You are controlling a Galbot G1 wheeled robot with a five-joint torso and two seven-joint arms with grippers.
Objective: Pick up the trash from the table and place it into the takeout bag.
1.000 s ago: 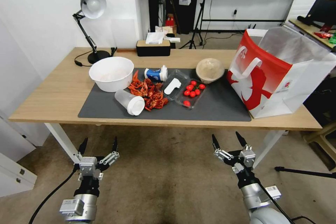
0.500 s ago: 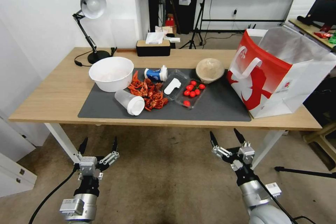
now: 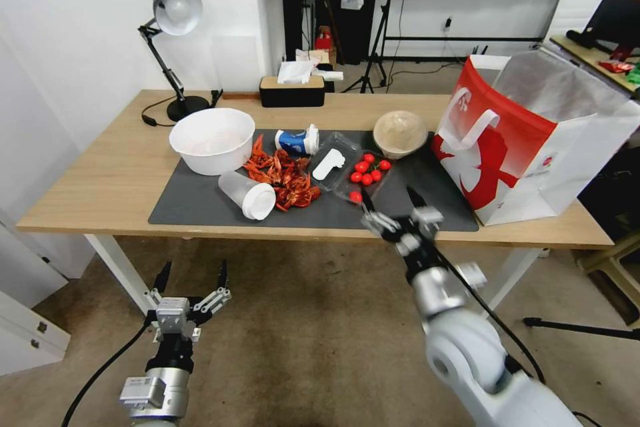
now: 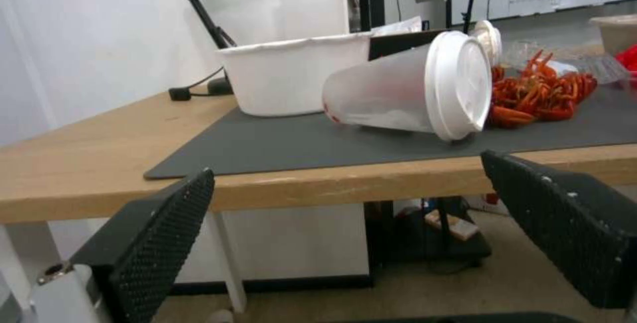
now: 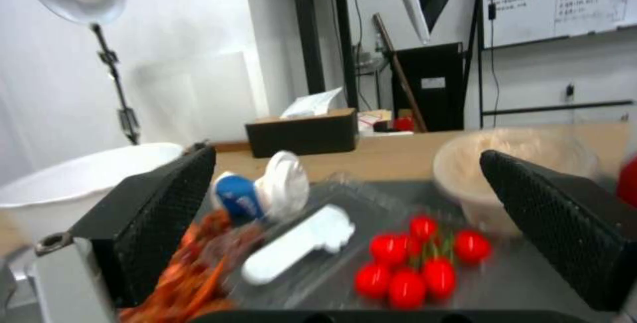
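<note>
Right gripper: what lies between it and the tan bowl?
In the head view, bare grey mat separates the right gripper from the tan bowl; the tomato tray sits beside.

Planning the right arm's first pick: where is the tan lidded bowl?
Head view: tan lidded bowl sits at the mat's far right edge, between the tomato tray and takeout bag.

My right pincer [image 3: 391,201] is raised forward with its jaws spread wide; my left pincer [image 3: 191,275] hangs low, likewise spread.
</note>
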